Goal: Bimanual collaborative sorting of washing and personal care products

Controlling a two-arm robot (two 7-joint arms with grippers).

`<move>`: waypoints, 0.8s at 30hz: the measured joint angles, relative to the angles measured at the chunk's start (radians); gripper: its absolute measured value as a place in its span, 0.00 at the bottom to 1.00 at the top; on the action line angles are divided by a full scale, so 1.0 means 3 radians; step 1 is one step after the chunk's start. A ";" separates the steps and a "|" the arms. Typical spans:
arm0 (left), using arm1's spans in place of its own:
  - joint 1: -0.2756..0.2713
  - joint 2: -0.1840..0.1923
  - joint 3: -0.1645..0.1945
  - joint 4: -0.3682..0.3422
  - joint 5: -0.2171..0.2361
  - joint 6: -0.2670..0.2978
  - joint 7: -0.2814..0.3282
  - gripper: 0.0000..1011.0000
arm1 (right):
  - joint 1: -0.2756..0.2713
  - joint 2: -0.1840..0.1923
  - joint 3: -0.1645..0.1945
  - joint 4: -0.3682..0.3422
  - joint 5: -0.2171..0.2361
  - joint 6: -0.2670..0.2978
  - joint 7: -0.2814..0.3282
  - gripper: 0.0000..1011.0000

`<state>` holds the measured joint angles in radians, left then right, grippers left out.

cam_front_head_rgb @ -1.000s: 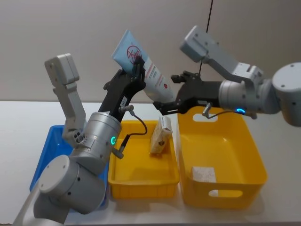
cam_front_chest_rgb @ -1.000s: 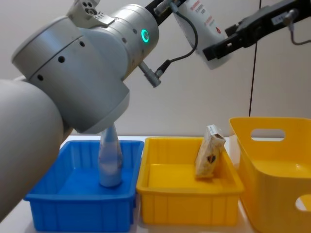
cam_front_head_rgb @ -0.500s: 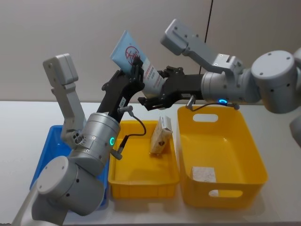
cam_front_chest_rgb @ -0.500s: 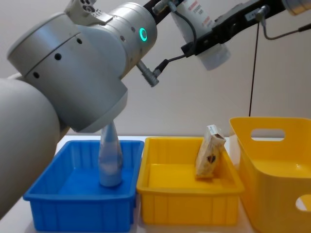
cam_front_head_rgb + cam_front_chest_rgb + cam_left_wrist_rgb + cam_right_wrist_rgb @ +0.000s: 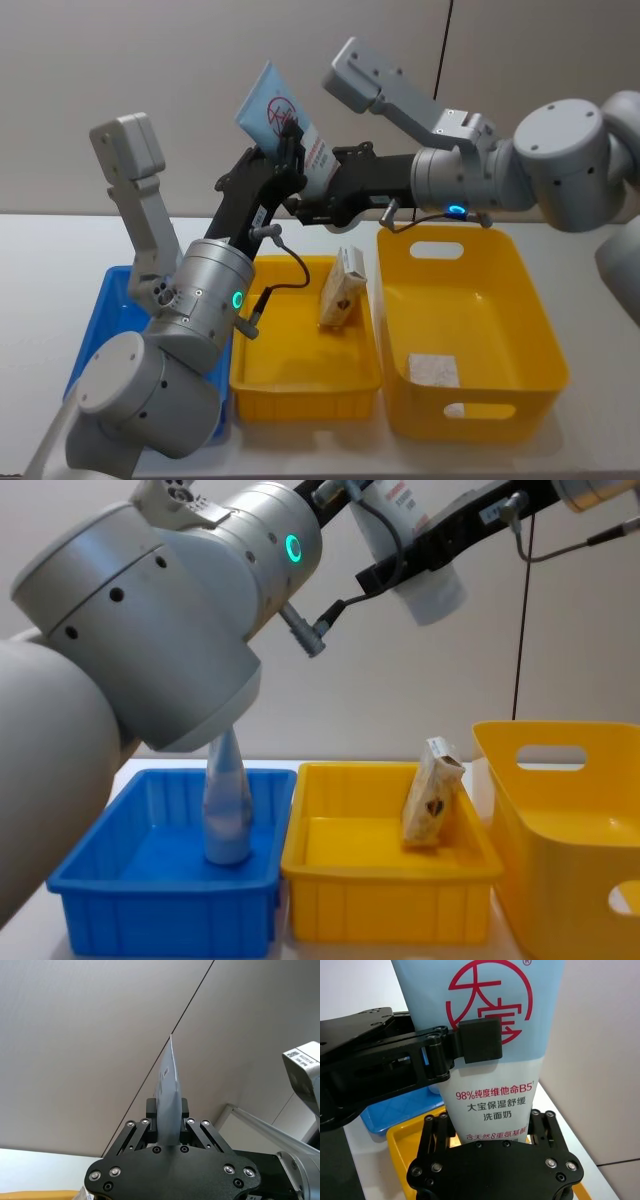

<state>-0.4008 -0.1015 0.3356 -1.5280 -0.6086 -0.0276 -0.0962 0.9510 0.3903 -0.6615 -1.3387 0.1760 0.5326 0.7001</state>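
Since before, we see right gripper (image 5: 318, 205) slid to 9 o'clock, straddling the cleanser tube (image 5: 290, 130) clamped by left gripper (image 5: 287, 148).

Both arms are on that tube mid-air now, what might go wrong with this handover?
1. The left gripper pinches the tube near its flat crimped end while the right gripper brackets it lower down; if either arm pulls before the other lets go, the soft tube may buckle or twist.
2. If both release, it would likely drop toward the shallow yellow bin onto the tan packet leaning there.
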 joint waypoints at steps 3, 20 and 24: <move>0.0001 0.0000 -0.0002 -0.0003 0.0002 0.0000 0.0000 0.21 | 0.0013 -0.0014 -0.0010 0.0020 0.0002 0.0000 0.0006 0.61; 0.0005 0.0000 -0.0003 -0.0009 0.0008 -0.0002 0.0000 0.21 | 0.0045 -0.0041 -0.0029 0.0063 0.0009 0.0000 0.0016 0.35; 0.0005 0.0000 -0.0003 -0.0011 0.0009 -0.0002 0.0000 0.21 | 0.0048 -0.0044 -0.0031 0.0067 0.0010 0.0000 0.0017 0.34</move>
<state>-0.3993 -0.1014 0.3347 -1.5312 -0.6061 -0.0283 -0.0961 0.9653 0.3770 -0.6708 -1.3185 0.1789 0.5324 0.7052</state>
